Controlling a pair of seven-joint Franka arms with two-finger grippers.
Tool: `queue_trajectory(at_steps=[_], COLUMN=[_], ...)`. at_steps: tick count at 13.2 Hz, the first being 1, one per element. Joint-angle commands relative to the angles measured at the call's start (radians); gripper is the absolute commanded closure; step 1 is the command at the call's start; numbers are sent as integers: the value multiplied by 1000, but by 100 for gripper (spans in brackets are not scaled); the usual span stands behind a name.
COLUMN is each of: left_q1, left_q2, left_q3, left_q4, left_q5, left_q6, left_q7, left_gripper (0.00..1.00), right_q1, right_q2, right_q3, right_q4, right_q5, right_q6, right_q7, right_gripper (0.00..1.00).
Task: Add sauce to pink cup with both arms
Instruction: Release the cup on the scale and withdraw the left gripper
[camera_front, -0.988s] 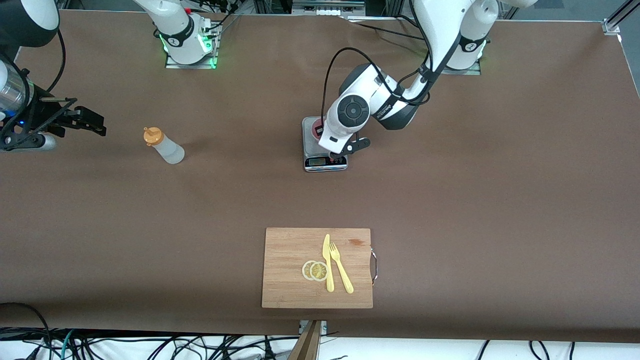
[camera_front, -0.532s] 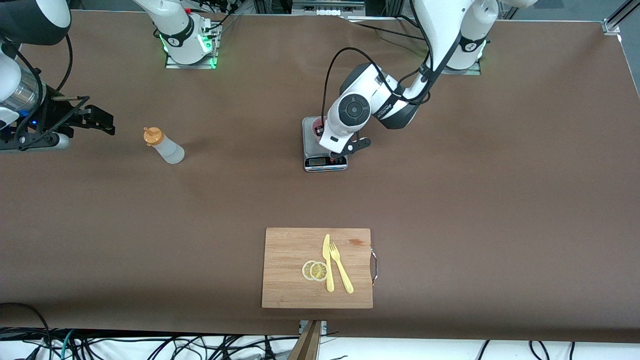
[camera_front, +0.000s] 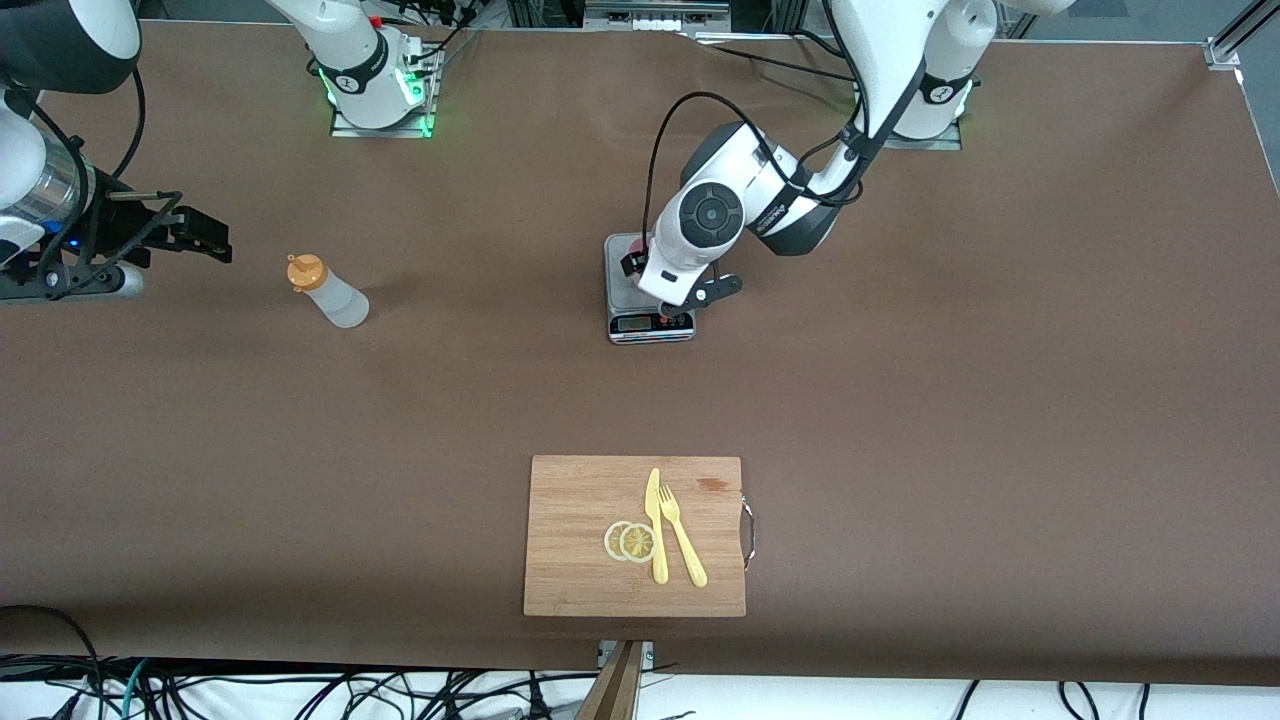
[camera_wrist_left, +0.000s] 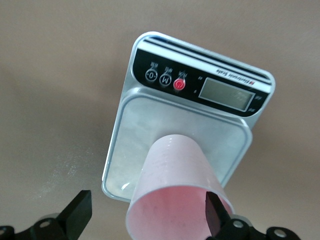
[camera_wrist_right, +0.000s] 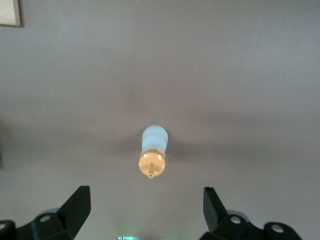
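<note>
While the left hand (camera_wrist_left: 145, 215) hangs released around the pink cup (camera_wrist_left: 175, 195) on the scale (camera_wrist_left: 130, 120), the sauce bottle (camera_front: 328, 292) stands upright on the desk, nearest the right hand (camera_front: 195, 235), also released, which faces it.

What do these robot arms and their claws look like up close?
Both arms are glossy white, rounded segments with black bands at the joints. The left arm has a black round cap on its wrist and a black cable looping along it. The right arm has a green-lit base. The left claw and right claw have black, wedge-shaped fingers.
</note>
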Motion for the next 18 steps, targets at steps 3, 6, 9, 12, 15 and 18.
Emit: queue_trajectory(at_steps=[3, 6, 9, 12, 15, 18], left_q1=[70, 159, 300, 446, 544, 557], left_q2=[-158, -263, -388, -498, -558, -569], left_q3=[0, 6, 9, 7, 59, 217], left_q4=[-26, -27, -48, -47, -29, 23], left_q5=[-20, -18, -11, 78, 173, 232], left_q6=[-103, -188, -263, -384, -464, -505], left_q7=[11, 11, 33, 211, 473, 806], left_gripper=[0, 0, 0, 0, 0, 0], right_q1=[-10, -10, -10, -10, -10, -12], right_q2=[3, 3, 1, 0, 6, 50], right_q3=[-75, -120, -201, -293, -352, -413], right_q4=[-14, -62, -131, -240, -286, -292], right_q5=[4, 15, 133, 256, 346, 463], right_q6=[-55, -35, 12, 80, 98, 92], right_q7=[-249, -488, -719, -1015, -1258, -1523], right_gripper=[0, 0, 0, 0, 0, 0])
